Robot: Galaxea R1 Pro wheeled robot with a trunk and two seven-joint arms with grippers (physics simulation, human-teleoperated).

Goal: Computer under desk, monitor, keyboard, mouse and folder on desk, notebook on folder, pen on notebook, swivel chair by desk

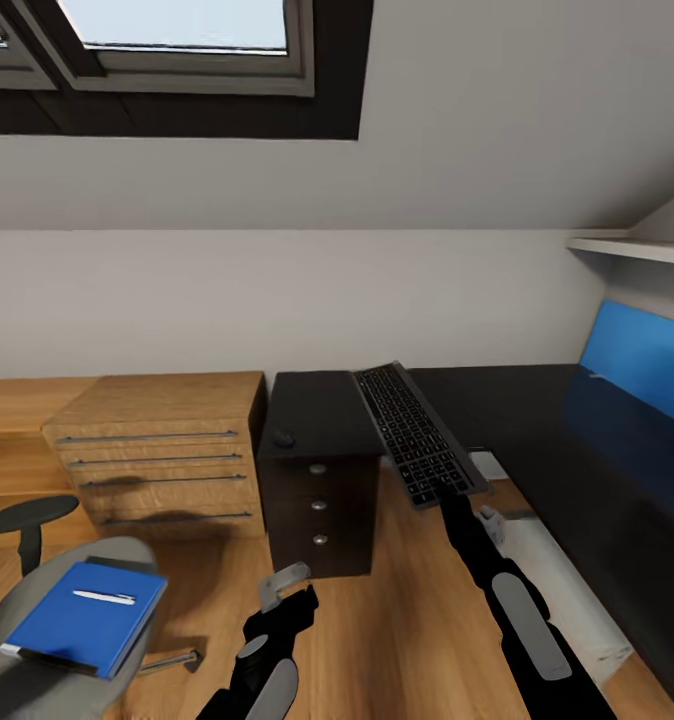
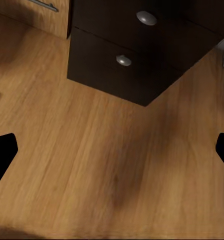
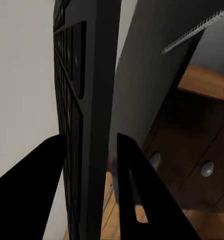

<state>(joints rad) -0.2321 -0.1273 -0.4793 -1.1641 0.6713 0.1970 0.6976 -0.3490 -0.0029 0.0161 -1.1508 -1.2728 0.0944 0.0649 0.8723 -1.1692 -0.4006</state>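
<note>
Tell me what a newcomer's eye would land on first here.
The keyboard, gripped at its near end by the right gripper and held tilted above the black desk. Next, the bright blue folder with a pen on it, lying on the swivel chair at lower left.

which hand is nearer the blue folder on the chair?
Left. The left hand hangs open over the floor just beside the folder; the right hand is farther off, gripping the keyboard by the desk.
</note>
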